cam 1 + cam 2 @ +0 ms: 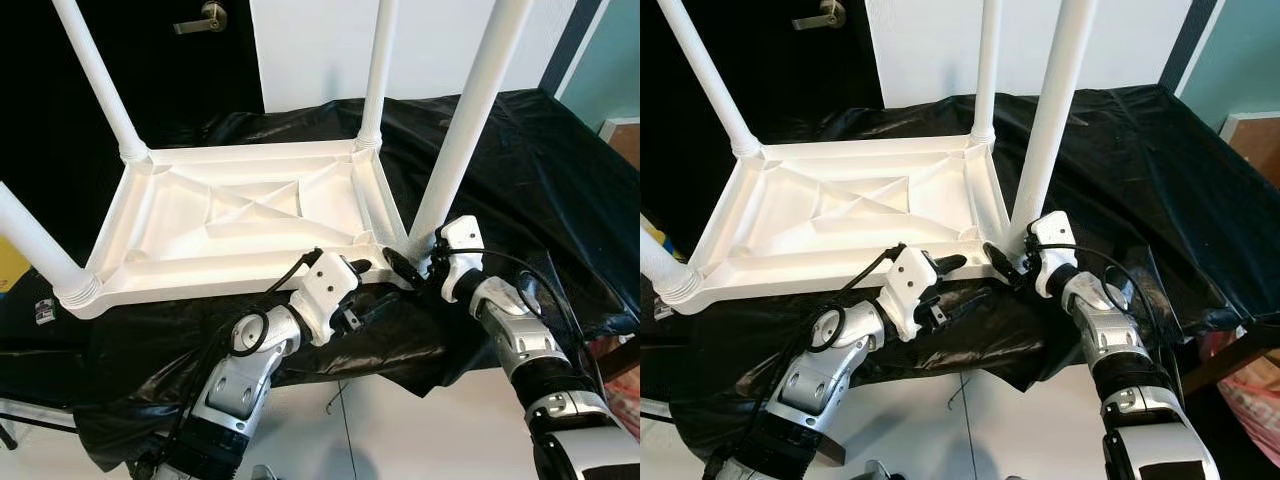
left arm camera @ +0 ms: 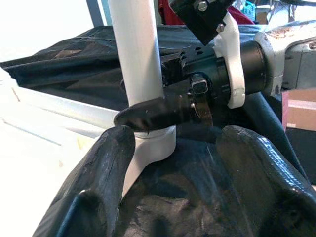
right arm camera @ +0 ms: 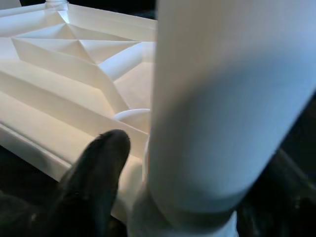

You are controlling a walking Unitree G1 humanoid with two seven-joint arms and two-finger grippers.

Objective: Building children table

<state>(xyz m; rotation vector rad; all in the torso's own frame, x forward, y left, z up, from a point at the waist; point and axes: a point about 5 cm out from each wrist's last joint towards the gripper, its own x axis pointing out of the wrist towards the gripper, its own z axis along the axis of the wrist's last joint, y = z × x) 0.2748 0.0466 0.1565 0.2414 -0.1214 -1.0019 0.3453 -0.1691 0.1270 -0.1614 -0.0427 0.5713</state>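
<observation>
The white children's table (image 1: pixel 240 215) lay upside down on a black plastic sheet (image 1: pixel 520 150), its ribbed underside facing up and all four legs standing in their corner sockets; the step in hand, as I judged it, was seating the leg nearest me on my right (image 1: pixel 462 130) fully into its socket (image 2: pixel 153 145). To do that well I needed to keep the leg square to the tabletop, grip it low by the collar where a twist or push goes straight into the joint, and hold the tabletop steady with my other arm so it would not slide on the slippery sheet; a hold higher up the leg would only lever it sideways.

My right gripper (image 1: pixel 412 268) was at the foot of that leg, fingers spread around it; one black finger (image 2: pixel 158 111) lay across the leg just above the collar, not touching it, and in my right wrist view the leg stood between my fingers; they had not closed on it.

My left gripper (image 1: pixel 355 292) sat at the near edge of the tabletop beside the same corner, its fingers apart and holding nothing; its fingertips were short of the socket collar.
</observation>
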